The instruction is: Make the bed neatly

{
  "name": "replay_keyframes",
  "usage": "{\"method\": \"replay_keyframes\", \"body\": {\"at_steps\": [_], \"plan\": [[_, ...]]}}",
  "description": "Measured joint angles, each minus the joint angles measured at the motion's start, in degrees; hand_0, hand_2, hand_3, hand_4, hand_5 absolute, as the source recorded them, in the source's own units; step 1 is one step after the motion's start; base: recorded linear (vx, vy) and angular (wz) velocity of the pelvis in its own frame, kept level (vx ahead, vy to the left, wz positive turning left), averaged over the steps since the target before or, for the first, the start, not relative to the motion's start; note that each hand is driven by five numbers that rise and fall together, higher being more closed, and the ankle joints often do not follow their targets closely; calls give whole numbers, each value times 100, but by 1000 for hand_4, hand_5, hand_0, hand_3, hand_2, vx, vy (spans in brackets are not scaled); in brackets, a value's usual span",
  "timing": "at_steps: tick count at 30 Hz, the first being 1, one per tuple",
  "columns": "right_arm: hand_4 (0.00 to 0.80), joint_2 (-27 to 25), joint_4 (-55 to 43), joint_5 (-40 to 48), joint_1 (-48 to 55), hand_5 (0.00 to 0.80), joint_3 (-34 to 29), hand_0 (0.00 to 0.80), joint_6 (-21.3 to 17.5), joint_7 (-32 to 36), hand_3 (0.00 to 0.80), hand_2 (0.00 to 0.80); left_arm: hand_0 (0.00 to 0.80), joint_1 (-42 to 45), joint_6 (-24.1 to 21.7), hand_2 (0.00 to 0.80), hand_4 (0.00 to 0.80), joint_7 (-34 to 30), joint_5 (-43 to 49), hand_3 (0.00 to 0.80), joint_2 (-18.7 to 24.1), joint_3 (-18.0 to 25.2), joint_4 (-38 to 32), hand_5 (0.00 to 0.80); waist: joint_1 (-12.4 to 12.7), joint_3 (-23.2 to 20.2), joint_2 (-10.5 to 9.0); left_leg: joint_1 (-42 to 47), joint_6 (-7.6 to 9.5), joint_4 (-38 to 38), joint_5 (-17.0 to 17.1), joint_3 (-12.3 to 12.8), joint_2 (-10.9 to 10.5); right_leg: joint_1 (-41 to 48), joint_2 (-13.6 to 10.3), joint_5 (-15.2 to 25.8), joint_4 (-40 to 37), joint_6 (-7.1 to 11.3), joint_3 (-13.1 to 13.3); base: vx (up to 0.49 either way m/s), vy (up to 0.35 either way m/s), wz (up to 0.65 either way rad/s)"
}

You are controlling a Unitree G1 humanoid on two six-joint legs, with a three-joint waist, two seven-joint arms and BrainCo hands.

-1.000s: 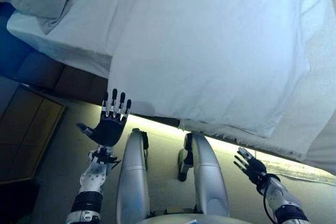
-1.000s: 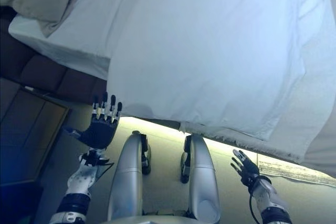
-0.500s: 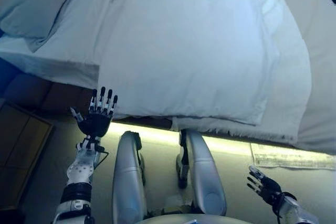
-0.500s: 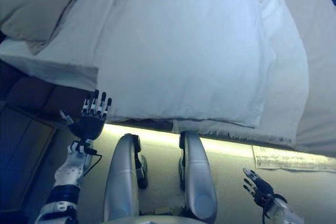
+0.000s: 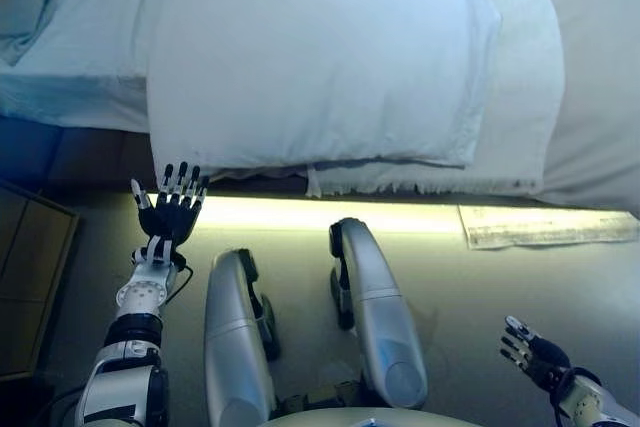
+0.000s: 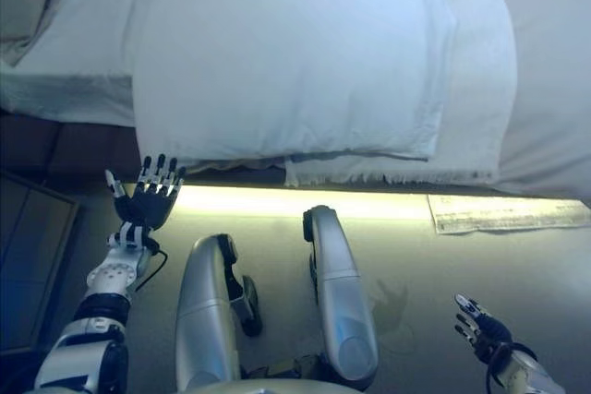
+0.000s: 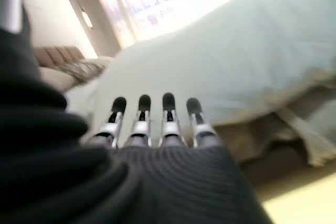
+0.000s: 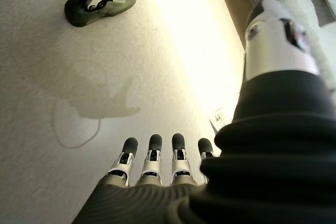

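Holding my left hand (image 5: 172,215) raised with fingers straight and empty, just below the near edge of the white duvet (image 5: 320,47), which is lying across the bed (image 5: 60,97) and overhanging its side. I am keeping my right hand (image 5: 535,350) low over the floor (image 5: 470,287), fingers spread, grasping nothing.

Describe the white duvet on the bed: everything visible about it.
The white duvet is a thick, puffy, soft-looking cover, folded so its upper layer lies over a wider lower layer showing on the right. Its surface is mostly smooth with faint creases. Its near edge overhangs the side of the bed, above a lit strip along the floor; a frayed-looking hem shows under that edge. The left hand is raised open just below its corner, not touching it.
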Motion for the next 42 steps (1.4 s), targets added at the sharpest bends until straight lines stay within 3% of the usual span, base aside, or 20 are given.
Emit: {"method": "replay_keyframes", "body": {"at_steps": [5, 7, 9, 10, 11, 12, 13, 14, 17, 19, 23, 26, 28, 31, 34, 39, 42], "plan": [[0, -80, 27, 161, 8, 0, 26, 0, -108, -48, 0, 0, 0, -118, -6, 0, 0, 381, -9, 0, 19, 27, 446, 0, -17, 36, 58, 116, -43, 132, -26, 6, -84, -431, -34, 33, -88, 32, -62, -13, -48, -6], [0, 2, -1, 235, -8, 0, 60, 0, -104, -75, 0, 0, 0, -111, -33, 0, 0, 541, -34, 0, 20, 21, 521, 0, -8, 1, 135, 14, -25, -74, -13, -70, 12, -459, 1, 115, -344, 53, -171, -244, -37, -6], [0, 118, 24, 350, -324, 0, 211, 0, -101, -164, 0, 0, 0, -169, -92, 0, 0, 657, -153, 0, 46, 17, 614, 0, -84, -37, 190, -234, -89, -768, 38, -85, -10, -626, -44, 480, -1250, 386, -331, -292, -25, 2], [0, 136, 25, 407, -557, 0, 302, 0, -97, -177, 0, 0, 0, -217, -124, 0, 0, 668, -153, 0, 77, 10, 632, 0, -76, -50, 229, -323, -35, -1162, 157, -38, -50, -705, -72, 677, -1818, 474, -412, -171, -24, -38], [0, 125, -57, 520, -791, 0, 307, 0, -102, -193, 0, 0, 0, -294, -133, 0, 0, 692, -164, 0, 103, -18, 639, 0, -1, -103, 277, -333, 174, -1372, 247, 33, -14, -786, -68, 861, -2306, 566, -501, -84, -23, -60], [0, 85, -216, 603, -859, 0, 299, 0, -102, -208, 0, 0, 0, -286, -177, 0, 0, 707, -179, 0, 116, -24, 638, 0, 71, -201, 342, 0, 438, -2003, 387, -32, 100, -712, 12, 841, -1880, 274, -354, -31, -17, -44], [0, 122, -252, 667, -951, 0, 270, 0, -128, -247, 0, 0, 0, -311, -245, 0, 0, 723, -201, 0, 158, -52, 674, 0, 89, -256, 313, -39, 292, -2269, 620, 28, 194, -285, 6, 765, -1621, 225, -183, 0, 0, 0], [0, 206, -247, 684, -917, 0, 259, 0, -144, -272, 0, 0, 0, -368, -267, 0, 0, 724, -254, 0, 191, -95, 684, 0, 81, -400, 199, 11, 66, -2567, 785, 165, 174, 474, -107, 639, -2294, 242, 43, 41, -4, 27], [0, 294, -156, 781, -1077, 0, 270, 0, -226, -269, 0, 0, 0, -351, -304, 0, 0, 722, -351, 0, 202, -101, 795, 0, 155, -585, 199, 589, 42, -2947, 953, 330, 213, 689, -227, 765, -2849, 63, -132, 51, -1, 3], [0, 377, -21, 789, -1036, 0, 273, 0, -314, -270, 0, 0, 0, -255, -387, 0, 0, 722, -346, 0, 163, -92, 830, 0, 153, -685, 197, 1068, -148, -3355, 1336, 414, 168, 974, -259, 888, -3125, 76, -134, 38, -5, 3], [0, 788, 101, 852, -844, 0, 301, 0, -476, -268, 0, 0, 0, 241, -557, 0, 0, 715, -72, 0, -122, -121, 679, 0, 156, -993, 274, 1636, -186, -4327, 1712, 525, 121, 1502, -249, 1297, -4027, 73, -241, 4, -31, 2], [0, 1170, 12, 1007, -687, 0, 415, 0, -600, -363, 0, 0, 0, 734, -810, 0, 0, 717, 706, 0, -360, -586, 510, 0, 196, -1085, 353, 2250, -262, -5239, 2088, 536, 10, 2139, -217, 1608, -4909, 84, -361, 36, -72, 7], [0, 1329, 49, 1120, -544, 0, 494, 0, -662, -388, 0, 0, 0, 1041, -838, 0, 0, 712, 958, 0, -515, -774, 399, 0, 350, -1216, 398, 2717, -225, -5878, 2278, 531, -117, 2570, -208, 1825, -5473, 108, -398, 136, -118, 1], [0, 1467, 64, 1159, -358, 0, 482, 0, -778, -394, 0, 0, 0, 1466, -896, 0, 0, 706, 1253, 0, -567, -700, 250, 0, 488, -1390, 483, 3297, -228, -6466, 2447, 537, -139, 3141, -295, 1937, -6016, 146, -561, 239, -210, 6], [0, 1617, 205, 1306, -212, 0, 452, 0, -775, -419, 0, 0, 0, 2036, -865, 0, 0, 694, 1343, 0, -578, -579, 135, 0, 654, -1781, 479, 4059, -243, -7587, 2869, 742, -250, 3663, -422, 2248, -6840, 178, -784, 179, -169, -14], [0, 1611, 964, 1410, -201, 0, 443, 0, -768, -496, 0, 0, 0, 2195, -855, 0, 0, 692, 1457, 0, -685, -421, 265, 0, 830, -2256, 559, 5046, -315, -8962, 3465, 717, -244, 4749, -192, 2704, -8191, 205, -1047, 117, -198, 9], [0, 1598, 1207, 1409, -381, 0, 446, 0, -776, -557, 0, 0, 0, 2163, -1028, 0, 0, 762, 1803, 0, -665, -417, 750, 0, 832, -2516, 489, 5196, -314, -9078, 3529, 695, -218, 4927, -93, 2732, -8412, 191, -1062, 105, -118, 3]]}}
